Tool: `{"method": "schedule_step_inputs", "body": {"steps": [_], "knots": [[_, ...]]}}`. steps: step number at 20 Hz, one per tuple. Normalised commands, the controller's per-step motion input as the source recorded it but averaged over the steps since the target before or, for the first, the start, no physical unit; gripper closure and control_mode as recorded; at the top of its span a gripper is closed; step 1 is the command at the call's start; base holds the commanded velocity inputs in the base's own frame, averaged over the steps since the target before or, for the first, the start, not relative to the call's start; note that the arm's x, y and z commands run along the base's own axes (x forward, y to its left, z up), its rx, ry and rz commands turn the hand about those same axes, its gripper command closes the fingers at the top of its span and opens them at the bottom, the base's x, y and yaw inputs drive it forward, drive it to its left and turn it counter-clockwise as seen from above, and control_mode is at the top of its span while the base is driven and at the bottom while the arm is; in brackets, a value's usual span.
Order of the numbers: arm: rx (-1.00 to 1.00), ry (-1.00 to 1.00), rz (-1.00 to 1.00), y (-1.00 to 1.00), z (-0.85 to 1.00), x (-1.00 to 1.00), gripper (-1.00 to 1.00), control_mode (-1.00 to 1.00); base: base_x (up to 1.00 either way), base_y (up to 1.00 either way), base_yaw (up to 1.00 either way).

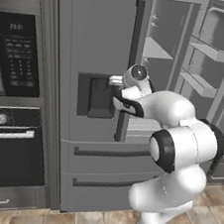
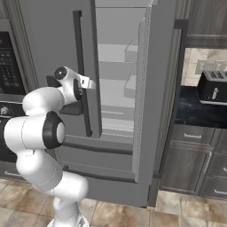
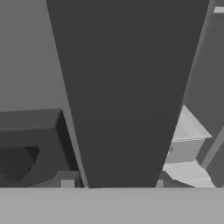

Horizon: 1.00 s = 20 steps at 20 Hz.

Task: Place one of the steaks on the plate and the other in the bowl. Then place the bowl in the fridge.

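Observation:
The grey fridge (image 1: 93, 41) (image 2: 48, 40) stands right in front of me with its left door closed and its right door (image 1: 210, 62) (image 2: 142, 88) swung open. My gripper (image 1: 123, 96) (image 2: 84, 83) (image 3: 113, 183) is at the left door's dark vertical handle (image 1: 136, 37) (image 2: 79, 48) (image 3: 127, 87). In the hand view the handle runs up between the two fingertips (image 3: 68, 181), which sit close against its sides. The steaks, the plate and the bowl are out of view.
Bare shelves (image 2: 115, 66) show inside the open fridge, and door bins (image 1: 200, 83) hang on the open door. The dark dispenser panel (image 1: 98, 97) is just left of the handle. A black wall oven (image 1: 6, 135) stands to the left; a toaster (image 2: 213, 86) sits on the dark counter (image 2: 195, 111) to the right.

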Motion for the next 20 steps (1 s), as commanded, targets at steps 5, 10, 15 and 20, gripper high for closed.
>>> {"method": "schedule_step_inputs", "body": {"steps": [5,10,15,20], "knots": [[-0.03,0.0,-0.01,0.0,0.11,0.0,1.0,-1.0,0.0,0.0,0.0],[-0.02,0.0,-0.04,0.08,0.15,-0.27,1.0,-1.0,0.0,0.0,0.0],[-0.02,-0.01,-0.07,0.22,0.24,-0.66,1.0,-1.0,0.0,0.0,0.0],[-0.12,-0.01,-0.17,0.77,0.26,-0.84,1.0,-1.0,0.0,0.0,0.0]]}}
